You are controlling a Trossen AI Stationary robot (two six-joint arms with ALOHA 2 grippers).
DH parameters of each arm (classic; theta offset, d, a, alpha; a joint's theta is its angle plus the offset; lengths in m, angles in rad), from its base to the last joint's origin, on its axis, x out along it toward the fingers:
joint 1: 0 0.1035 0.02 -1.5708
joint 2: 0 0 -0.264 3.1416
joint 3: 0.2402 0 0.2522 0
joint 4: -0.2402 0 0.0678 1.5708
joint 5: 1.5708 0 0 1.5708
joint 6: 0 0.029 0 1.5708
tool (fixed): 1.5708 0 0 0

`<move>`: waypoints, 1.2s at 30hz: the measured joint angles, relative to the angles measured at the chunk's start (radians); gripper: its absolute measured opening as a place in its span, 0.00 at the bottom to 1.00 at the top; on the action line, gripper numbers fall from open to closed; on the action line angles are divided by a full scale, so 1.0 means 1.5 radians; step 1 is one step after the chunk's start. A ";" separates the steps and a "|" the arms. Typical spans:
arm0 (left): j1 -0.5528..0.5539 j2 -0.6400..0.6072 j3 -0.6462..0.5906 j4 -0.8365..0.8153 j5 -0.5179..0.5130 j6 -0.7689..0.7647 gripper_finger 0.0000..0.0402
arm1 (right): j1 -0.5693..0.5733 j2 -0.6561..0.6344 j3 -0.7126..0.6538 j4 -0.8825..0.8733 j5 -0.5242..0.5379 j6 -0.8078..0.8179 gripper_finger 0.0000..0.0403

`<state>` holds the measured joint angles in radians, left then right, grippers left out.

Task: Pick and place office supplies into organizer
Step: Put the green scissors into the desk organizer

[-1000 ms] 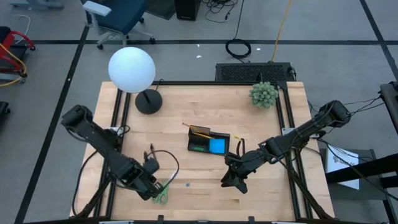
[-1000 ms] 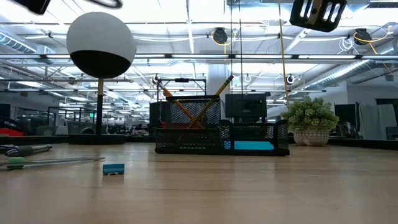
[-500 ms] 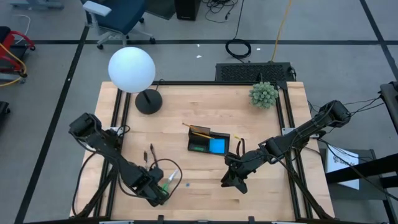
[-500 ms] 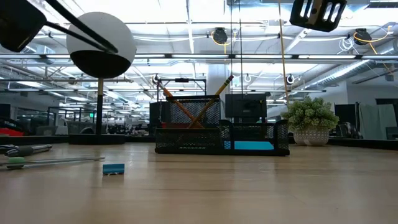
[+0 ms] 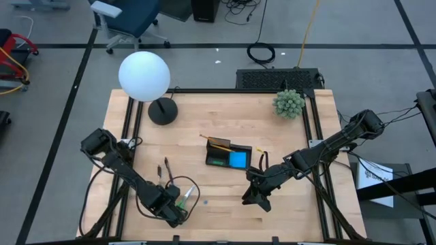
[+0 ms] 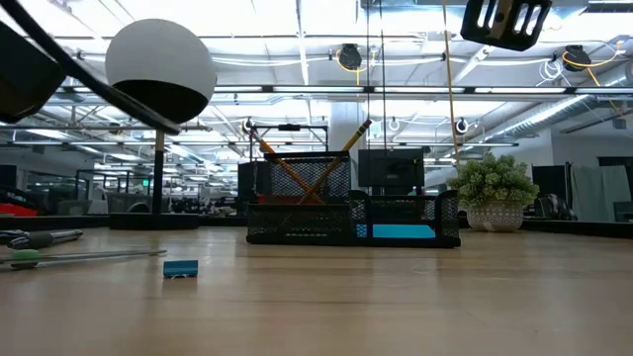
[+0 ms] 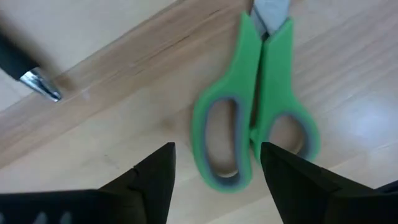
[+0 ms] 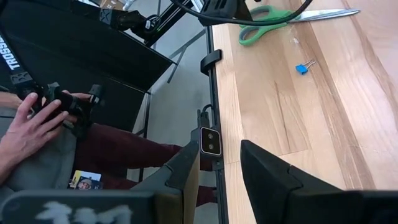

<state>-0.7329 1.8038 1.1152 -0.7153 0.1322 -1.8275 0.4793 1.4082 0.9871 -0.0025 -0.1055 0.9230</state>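
Green-handled scissors [image 7: 255, 118] now lie under the newly opened left gripper [image 7: 214, 168].

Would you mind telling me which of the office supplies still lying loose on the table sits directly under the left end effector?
The green-handled scissors: their handle loops lie between the open left end effector, while the dark pen lies off to one side.

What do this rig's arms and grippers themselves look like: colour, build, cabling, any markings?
Both arms are dark, nearly black, jointed segments. The left gripper has two flat, dark, wedge-shaped fingers; the right gripper has the same, though one finger looks tan-faced. A black cable loops beside the left arm in the high view. White lettering marks the dark left arm housing seen from the right wrist.
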 joint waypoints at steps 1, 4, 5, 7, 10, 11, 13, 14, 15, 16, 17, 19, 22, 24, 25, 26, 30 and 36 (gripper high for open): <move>0.002 0.001 0.000 0.003 0.000 0.000 0.56 | 0.000 0.000 0.000 0.001 0.000 0.000 0.26; 0.003 0.001 0.000 0.008 -0.001 0.002 0.53 | 0.000 0.000 0.000 0.003 0.000 0.000 0.26; 0.003 0.001 0.000 0.008 0.000 0.006 0.53 | 0.000 0.000 0.000 0.003 0.000 0.000 0.26; 0.003 0.001 0.000 0.006 0.002 0.008 0.52 | 0.000 0.000 0.000 0.003 0.000 0.000 0.26; 0.003 0.001 0.000 -0.002 0.012 0.011 0.52 | 0.000 0.000 0.000 0.004 0.000 0.000 0.26; 0.003 0.001 0.000 -0.006 0.015 0.013 0.52 | 0.000 0.000 0.000 0.004 0.000 0.000 0.26; 0.002 0.001 0.000 -0.021 0.017 0.018 0.52 | 0.000 0.000 0.000 0.004 0.000 0.000 0.26; 0.002 0.001 0.000 -0.028 0.018 0.020 0.52 | 0.000 0.000 0.000 0.004 0.000 0.000 0.26; 0.002 0.001 0.000 -0.034 0.022 0.025 0.52 | 0.000 0.000 0.000 0.004 0.000 0.000 0.26; 0.002 0.001 0.000 -0.036 0.028 0.027 0.52 | 0.000 0.000 0.000 0.004 0.000 0.000 0.26; 0.002 0.000 0.000 -0.040 0.034 0.030 0.52 | 0.000 0.000 0.000 0.004 0.000 0.000 0.26; 0.000 0.000 0.000 -0.046 0.035 0.033 0.52 | 0.000 0.000 0.000 0.004 0.000 0.000 0.26; -0.002 0.000 0.000 -0.049 0.032 0.034 0.52 | 0.000 0.000 0.000 0.004 0.000 0.000 0.26; -0.002 0.000 -0.006 -0.048 0.027 0.034 0.52 | 0.000 0.000 0.000 0.004 0.000 0.000 0.26; -0.002 0.000 -0.010 -0.048 0.024 0.031 0.52 | 0.000 0.000 0.000 0.004 0.000 0.000 0.26; -0.002 0.000 -0.015 -0.045 0.021 0.030 0.52 | 0.000 0.000 0.000 0.004 0.000 0.000 0.26; -0.002 0.000 -0.024 -0.028 0.017 0.030 0.52 | 0.000 0.000 0.000 0.004 0.000 0.000 0.26; -0.001 0.000 -0.024 -0.018 0.004 0.029 0.52 | 0.000 0.000 0.000 0.004 0.000 0.000 0.26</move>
<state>-0.7345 1.8034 1.0790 -0.7427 0.1379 -1.7839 0.4793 1.4082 0.9871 0.0036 -0.1057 0.9230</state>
